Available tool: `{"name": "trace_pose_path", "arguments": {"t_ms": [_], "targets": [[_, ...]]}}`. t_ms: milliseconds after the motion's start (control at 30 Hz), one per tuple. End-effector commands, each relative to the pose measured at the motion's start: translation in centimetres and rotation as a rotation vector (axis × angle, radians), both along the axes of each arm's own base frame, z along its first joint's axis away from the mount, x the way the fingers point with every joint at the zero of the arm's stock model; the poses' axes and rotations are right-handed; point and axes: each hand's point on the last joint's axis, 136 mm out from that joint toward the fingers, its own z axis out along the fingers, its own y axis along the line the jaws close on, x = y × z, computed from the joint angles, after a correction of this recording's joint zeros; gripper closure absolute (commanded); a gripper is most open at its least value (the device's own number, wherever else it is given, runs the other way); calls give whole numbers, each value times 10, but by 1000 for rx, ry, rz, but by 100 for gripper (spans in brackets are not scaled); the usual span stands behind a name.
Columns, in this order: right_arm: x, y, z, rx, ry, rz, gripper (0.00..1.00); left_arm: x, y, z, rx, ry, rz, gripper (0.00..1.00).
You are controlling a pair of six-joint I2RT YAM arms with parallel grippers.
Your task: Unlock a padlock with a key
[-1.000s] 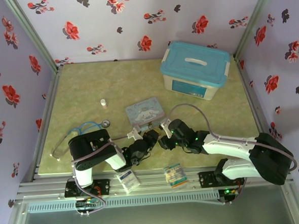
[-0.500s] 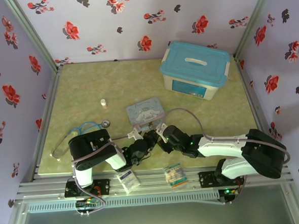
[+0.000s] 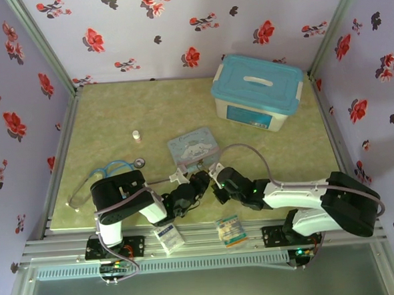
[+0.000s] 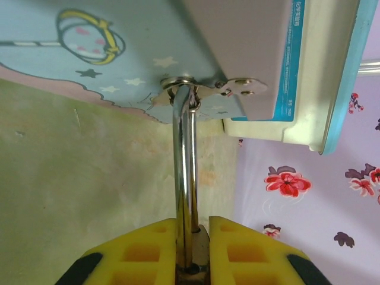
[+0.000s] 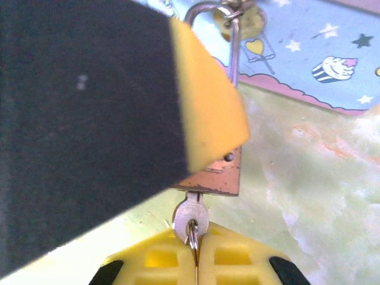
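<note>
The brass padlock [image 5: 217,175] hangs by its thin shackle [image 4: 185,178] from the hasp of the pastel cartoon tin [image 3: 193,146]. My left gripper [image 4: 193,224] is shut on the padlock body [image 4: 205,249], just in front of the tin. The small silver key [image 5: 191,215] sticks out of the bottom of the padlock. My right gripper [image 5: 196,236] is shut on the key's head and ring. In the top view the two grippers meet nose to nose, left [image 3: 191,186] and right [image 3: 216,185]. The left finger [image 5: 202,113] hides most of the padlock in the right wrist view.
A blue-lidded storage box [image 3: 257,90] stands at the back right. A small white cylinder [image 3: 136,134] and a silver disc [image 3: 139,162] on blue tubing [image 3: 111,167] lie to the left. Two small packets [image 3: 169,236] [image 3: 230,229] rest on the front rail.
My right gripper moved in to the padlock's underside and closed on the key. The left gripper kept its hold on the padlock and stayed put.
</note>
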Motion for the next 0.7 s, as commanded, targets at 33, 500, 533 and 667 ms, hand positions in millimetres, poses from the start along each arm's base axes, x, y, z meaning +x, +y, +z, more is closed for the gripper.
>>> {"name": "trace_pose_path", "arguments": {"t_ms": [33, 500, 533, 667], "targets": [[-4, 17, 25, 234, 60, -6, 93, -4, -3, 4, -29, -9, -11, 94], [-5, 17, 21, 474, 278, -46, 96, -4, 19, -11, 46, -19, 27, 70], [-6, 16, 17, 465, 286, -53, 96, -4, 22, -12, 56, -22, 32, 70], [-6, 13, 8, 456, 308, -77, 96, -3, 34, -22, 119, -31, 51, 66]]}}
